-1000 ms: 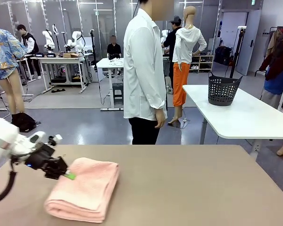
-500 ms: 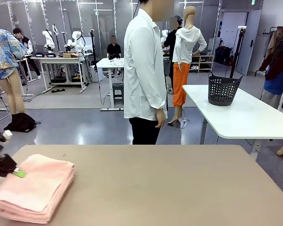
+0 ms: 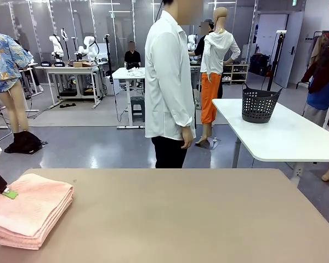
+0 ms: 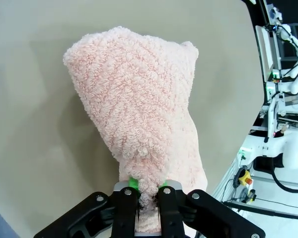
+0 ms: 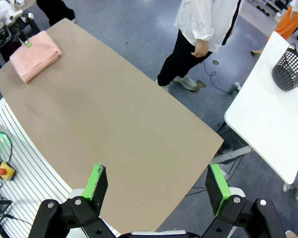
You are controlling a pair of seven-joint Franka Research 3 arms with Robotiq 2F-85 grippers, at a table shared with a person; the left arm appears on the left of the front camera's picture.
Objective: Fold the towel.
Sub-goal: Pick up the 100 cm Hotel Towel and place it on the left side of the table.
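Fingers [image 4: 125, 210] of the left gripper [image 4: 148, 192] are clenched on the towel [image 4: 139, 109]. A tuft of its near edge is caught between the two green pads, which press against it from both sides. In the front view this gripper [image 3: 9, 192] sits at the far left edge of the worktop [image 3: 197, 219], one green pad lying on the towel's upper left corner.

The towel [image 3: 27, 211] is folded into a thick, layered, salmon-pink stack. It lies flat on the worktop's left end, near the edge on the robot's side. Its rounded fold faces the middle of the worktop, and its looped terry pile shows plainly in the left wrist view. From the right wrist camera the same stack [image 5: 35, 54] lies at the far corner of the tan worktop [image 5: 114, 124].

Behind the middle of the worktop stands a person [image 3: 167, 82] in a white shirt and dark trousers, turned sideways, arm hanging down, apart from the worktop's far edge.

Further right, a dark basket [image 3: 259, 104] stands on a separate white table [image 3: 285, 137].

The right gripper [image 5: 156, 176] hangs high above the worktop's near edge. Its fingers [image 5: 97, 181] are spread wide with nothing between them, well apart from the towel.
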